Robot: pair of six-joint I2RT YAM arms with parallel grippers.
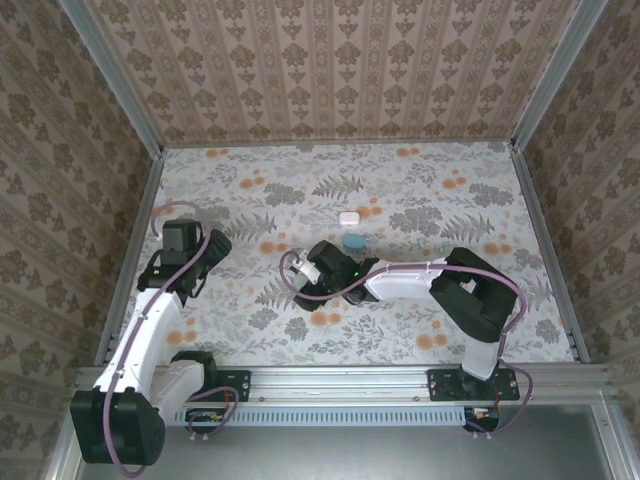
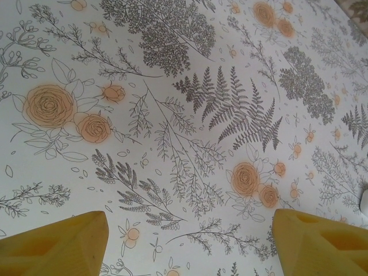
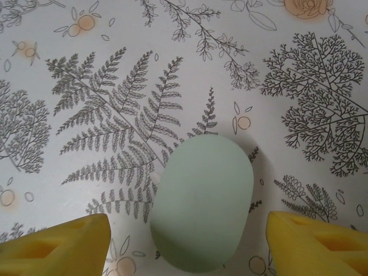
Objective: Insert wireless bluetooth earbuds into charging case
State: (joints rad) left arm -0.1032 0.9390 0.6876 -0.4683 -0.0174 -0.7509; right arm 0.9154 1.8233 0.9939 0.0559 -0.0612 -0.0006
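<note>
A pale green oval half of the charging case point(image 3: 202, 201) lies flat on the flowered tablecloth. My right gripper point(image 3: 188, 223) hangs over it, open, with a yellow fingertip on each side and clear of it. A tiny whitish bit point(image 3: 154, 179), perhaps an earbud, rests against the case's left edge. From above, a teal oval point(image 1: 353, 241) sits just beyond the right gripper point(image 1: 330, 258). My left gripper point(image 1: 212, 248) is far off to the left, open above bare cloth point(image 2: 190, 230), nothing between its fingers.
A small white rounded-square item point(image 1: 348, 217) lies just behind the teal oval. Patterned walls with metal posts close in the table point(image 1: 450, 200) at the back and both sides. A metal rail point(image 1: 350, 380) runs along the near edge.
</note>
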